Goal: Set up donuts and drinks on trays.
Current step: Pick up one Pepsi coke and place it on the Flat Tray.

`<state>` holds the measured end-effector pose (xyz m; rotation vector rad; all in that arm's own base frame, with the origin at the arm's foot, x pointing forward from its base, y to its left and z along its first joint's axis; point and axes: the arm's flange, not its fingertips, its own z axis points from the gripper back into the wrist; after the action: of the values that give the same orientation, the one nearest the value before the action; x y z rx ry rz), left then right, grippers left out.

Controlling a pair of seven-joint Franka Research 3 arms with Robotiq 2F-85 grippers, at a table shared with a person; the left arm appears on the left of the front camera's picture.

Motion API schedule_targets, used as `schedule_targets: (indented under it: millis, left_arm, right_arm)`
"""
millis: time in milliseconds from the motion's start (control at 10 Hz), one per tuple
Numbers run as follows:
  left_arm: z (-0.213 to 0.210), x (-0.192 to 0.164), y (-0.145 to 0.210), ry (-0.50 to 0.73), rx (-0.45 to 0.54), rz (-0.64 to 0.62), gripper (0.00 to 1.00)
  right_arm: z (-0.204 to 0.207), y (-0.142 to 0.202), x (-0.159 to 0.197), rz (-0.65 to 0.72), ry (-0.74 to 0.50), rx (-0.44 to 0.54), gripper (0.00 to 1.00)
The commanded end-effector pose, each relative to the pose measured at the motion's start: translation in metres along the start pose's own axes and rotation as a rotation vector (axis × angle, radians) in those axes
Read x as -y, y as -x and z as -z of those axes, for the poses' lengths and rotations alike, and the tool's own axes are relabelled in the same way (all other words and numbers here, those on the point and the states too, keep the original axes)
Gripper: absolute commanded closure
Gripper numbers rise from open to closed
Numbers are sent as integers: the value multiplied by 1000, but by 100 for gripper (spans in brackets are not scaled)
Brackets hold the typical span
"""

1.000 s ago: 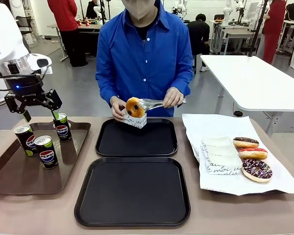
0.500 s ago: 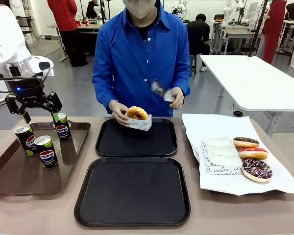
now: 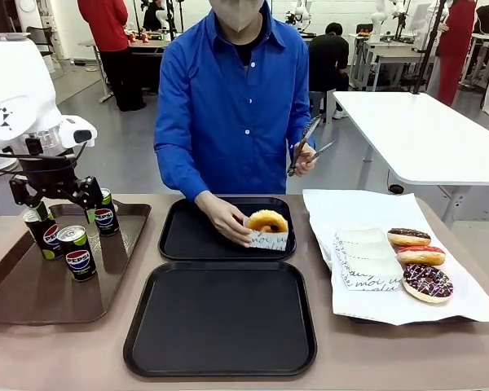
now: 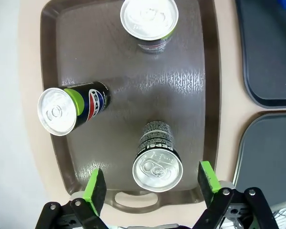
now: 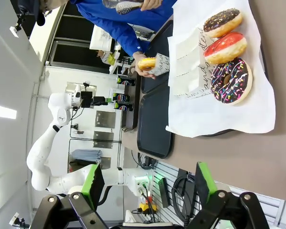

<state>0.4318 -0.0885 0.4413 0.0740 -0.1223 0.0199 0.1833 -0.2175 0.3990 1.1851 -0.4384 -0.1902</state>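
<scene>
**Operator:** State the surface and room condition, left to right.

**Technician:** A tan table point(image 3: 65, 350) carries a brown tray point(image 3: 16, 285) at the left with three upright cans point(image 3: 76, 252). The left gripper point(image 3: 63, 213) hangs above them, jaws spread wide and grasping nothing. In its wrist view, one can by the tray's handle lies below and between the pads.

At the centre are a far black tray point(image 3: 187, 236) and a near black tray point(image 3: 220, 318). A sleeved donut point(image 3: 267, 221) rests on the right part of the far one, and a person's hand point(image 3: 228, 221) touches its sleeve. The other hand point(image 3: 304, 160) holds tongs point(image 3: 307, 147) at chest height.

At the right, a paper sheet point(image 3: 342, 208) bears stacked paper sleeves point(image 3: 367, 261) and three donuts point(image 3: 420, 256) in a row. The right gripper point(image 5: 149, 183) is released, jaws apart.

Beyond the table are a grey floor point(image 3: 130, 155), a white table point(image 3: 424, 130) and people point(image 3: 107, 32) at benches.

**Operator:** What differs from one second ago?

**Technician:** The donut was held up in its sleeve over the far tray's rear rim and now sits on that tray. The tongs are lifted clear. The left gripper sits slightly lower, with its jaws unchanged.
</scene>
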Motion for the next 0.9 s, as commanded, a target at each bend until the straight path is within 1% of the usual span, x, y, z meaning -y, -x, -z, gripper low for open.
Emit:
schedule_targets:
  millis: [0, 200, 500, 800]
  left_arm:
    - [6, -1, -4, 31, 1, -42, 0]
    - [15, 0, -1, 49, -3, -56, 0]
    - [30, 2, -8, 58, -51, -67, 0]
    - [42, 5, -2, 51, -52, -81, 0]
  right_arm:
    - [-1, -1, 0, -10, -17, 7, 0]
    - [-1, -1, 0, -10, -17, 7, 0]
    - [-1, -1, 0, -10, -17, 7, 0]
    - [-1, -1, 0, -10, -17, 7, 0]
